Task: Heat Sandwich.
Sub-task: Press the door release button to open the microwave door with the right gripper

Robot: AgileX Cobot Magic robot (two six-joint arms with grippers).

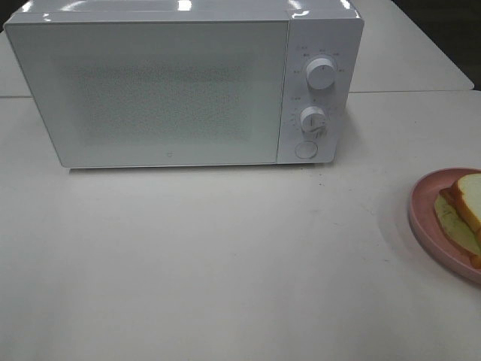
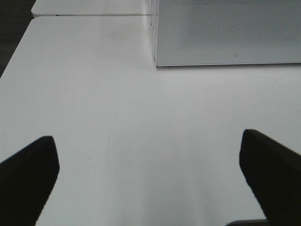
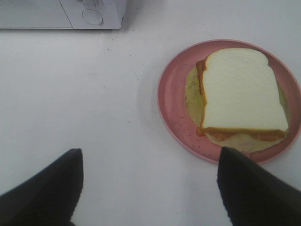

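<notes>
The sandwich (image 3: 242,92), white bread with brown crust and a pale green and orange filling, lies on a round pink plate (image 3: 173,99); the high view shows the sandwich (image 1: 467,210) and plate (image 1: 422,207) cut off at the picture's right edge. A white microwave (image 1: 180,83) with its door shut stands at the back. My right gripper (image 3: 149,181) is open above the bare table, short of the plate, one finger near its rim. My left gripper (image 2: 148,176) is open over bare table in front of the microwave (image 2: 225,33). Neither arm shows in the high view.
Two knobs (image 1: 321,74) and a round button (image 1: 306,149) sit on the microwave's right panel. The white table (image 1: 210,256) stretches in front of it. A seam to another table (image 2: 89,15) runs behind.
</notes>
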